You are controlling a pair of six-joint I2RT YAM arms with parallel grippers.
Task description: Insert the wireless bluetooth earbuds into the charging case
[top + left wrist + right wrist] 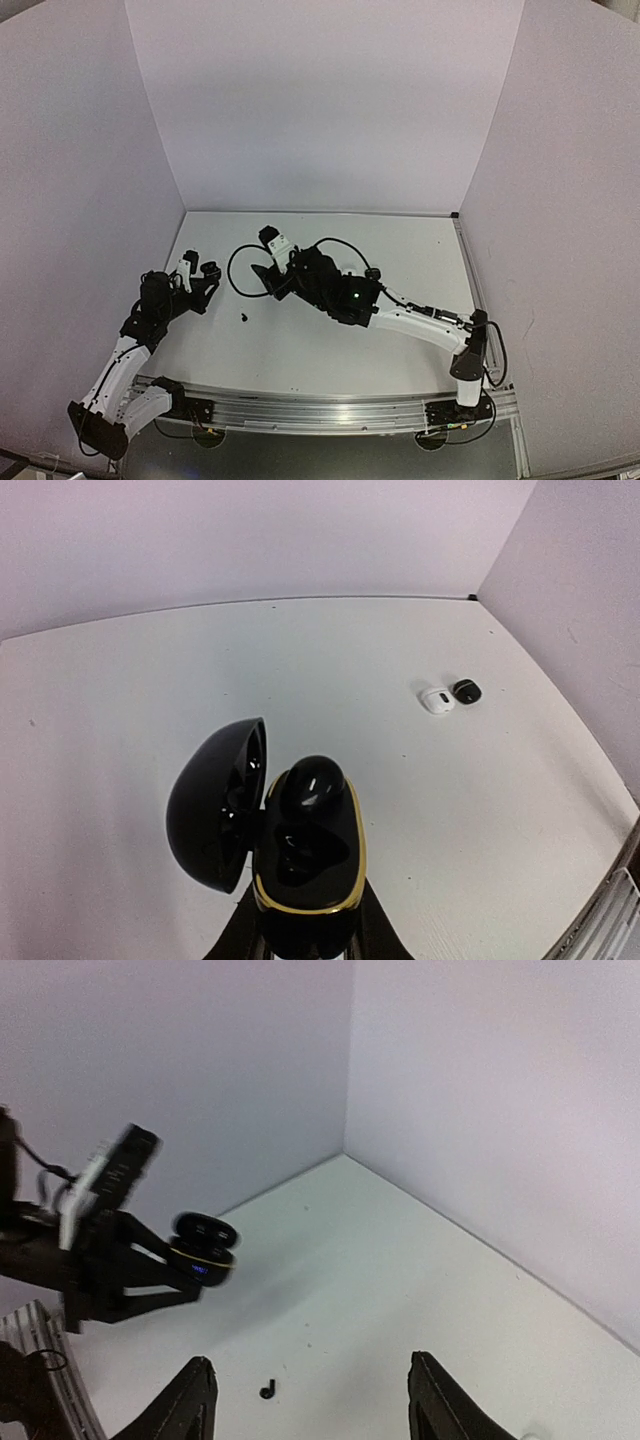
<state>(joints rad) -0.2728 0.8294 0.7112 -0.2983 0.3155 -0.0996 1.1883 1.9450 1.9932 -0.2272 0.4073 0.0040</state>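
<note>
A black charging case (305,850) with a gold rim is held off the table, my left gripper (305,925) shut on its base. Its lid (215,805) hangs open to the left. One glossy black earbud (312,785) sits in the far socket; the near socket holds nothing. A second black earbud (267,1390) lies loose on the white table, also seen from above (244,318). My right gripper (315,1405) stands open above the table with nothing between its fingers, the loose earbud just inside its left finger (195,1400). The case (205,1245) hangs beyond it to the left.
A small white case (436,699) and a small black case (466,690) lie side by side far off toward the right wall. White walls close the table on three sides. A black cable (235,270) loops by the right wrist.
</note>
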